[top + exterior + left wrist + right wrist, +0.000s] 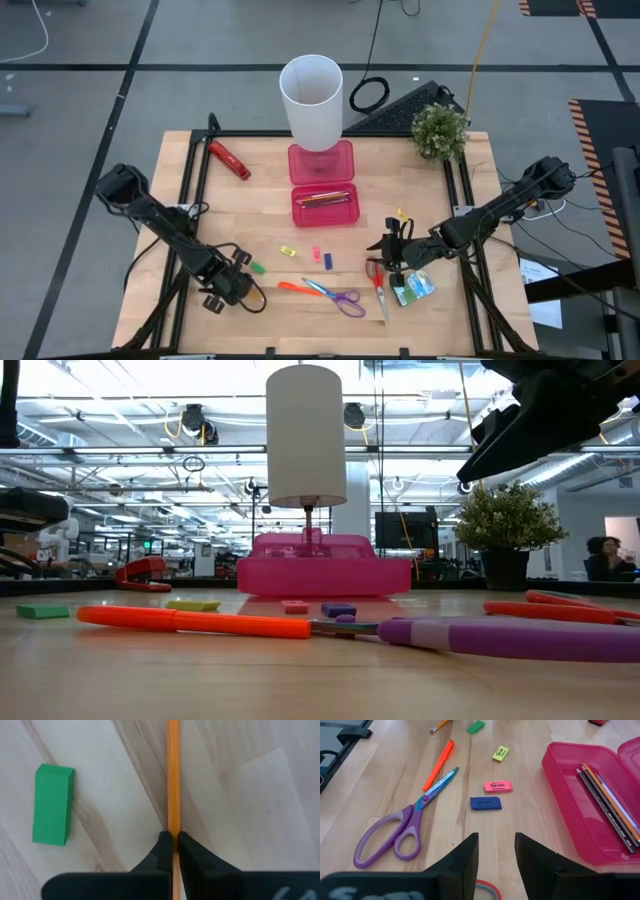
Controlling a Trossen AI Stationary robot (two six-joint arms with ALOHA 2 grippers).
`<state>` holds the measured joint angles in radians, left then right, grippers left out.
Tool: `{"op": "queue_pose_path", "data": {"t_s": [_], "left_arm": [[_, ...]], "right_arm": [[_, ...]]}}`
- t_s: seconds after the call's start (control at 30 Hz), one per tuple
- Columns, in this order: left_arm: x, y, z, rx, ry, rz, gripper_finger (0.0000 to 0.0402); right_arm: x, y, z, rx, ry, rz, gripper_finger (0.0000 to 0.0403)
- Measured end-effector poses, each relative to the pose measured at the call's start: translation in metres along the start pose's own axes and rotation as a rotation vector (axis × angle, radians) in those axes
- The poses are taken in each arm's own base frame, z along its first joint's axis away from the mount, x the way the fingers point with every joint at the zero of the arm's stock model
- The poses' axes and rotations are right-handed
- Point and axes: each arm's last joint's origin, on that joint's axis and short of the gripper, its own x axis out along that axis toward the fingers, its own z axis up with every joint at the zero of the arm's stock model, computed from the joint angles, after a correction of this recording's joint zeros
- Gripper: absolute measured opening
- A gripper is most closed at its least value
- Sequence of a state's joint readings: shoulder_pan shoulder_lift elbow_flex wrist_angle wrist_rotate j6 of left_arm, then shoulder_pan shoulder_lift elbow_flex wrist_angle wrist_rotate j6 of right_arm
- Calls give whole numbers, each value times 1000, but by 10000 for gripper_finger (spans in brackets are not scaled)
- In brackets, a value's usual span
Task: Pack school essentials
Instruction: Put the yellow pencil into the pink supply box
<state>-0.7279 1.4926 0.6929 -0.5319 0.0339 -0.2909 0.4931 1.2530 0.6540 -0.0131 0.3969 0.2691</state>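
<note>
We see a big open lab or workshop hall. Behind the wooden table (300, 680) there are ceiling pipes and lights (190, 418), dark monitors (400, 530) and a person at a desk (608, 555). The grey floor (80, 100) has taped lines and cables (368, 94).

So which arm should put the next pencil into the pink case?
Left. Its tool is shut on the orange pencil beside the green eraser. The right tool is open over the table, holding nothing, though nearer the pink case.
</note>
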Motion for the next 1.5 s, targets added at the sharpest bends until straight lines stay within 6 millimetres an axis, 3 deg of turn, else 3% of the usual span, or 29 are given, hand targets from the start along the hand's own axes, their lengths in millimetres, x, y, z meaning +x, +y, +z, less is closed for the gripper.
{"op": "queue_pose_path", "data": {"t_s": [0.33,0.73,0.87,0.97,1.17,1.37,1.5], "left_arm": [[-15,-3,23,-42,-98,12,3],[-50,30,50,-156,-72,89,0],[-55,36,55,-300,-92,32,4],[-55,19,57,-395,-89,-91,21],[-53,-41,46,-385,-101,-157,68],[-57,-84,43,-332,-334,-118,146],[-45,-104,48,-243,-442,-110,185]], "right_arm": [[0,0,-1,21,12,-3,118],[0,0,-2,3,16,-4,118],[0,0,-2,1,16,-4,118],[0,0,-2,9,16,-4,118],[0,0,-2,-1,16,0,118],[0,0,-1,1,13,1,118],[0,0,-1,0,13,1,118]]}}
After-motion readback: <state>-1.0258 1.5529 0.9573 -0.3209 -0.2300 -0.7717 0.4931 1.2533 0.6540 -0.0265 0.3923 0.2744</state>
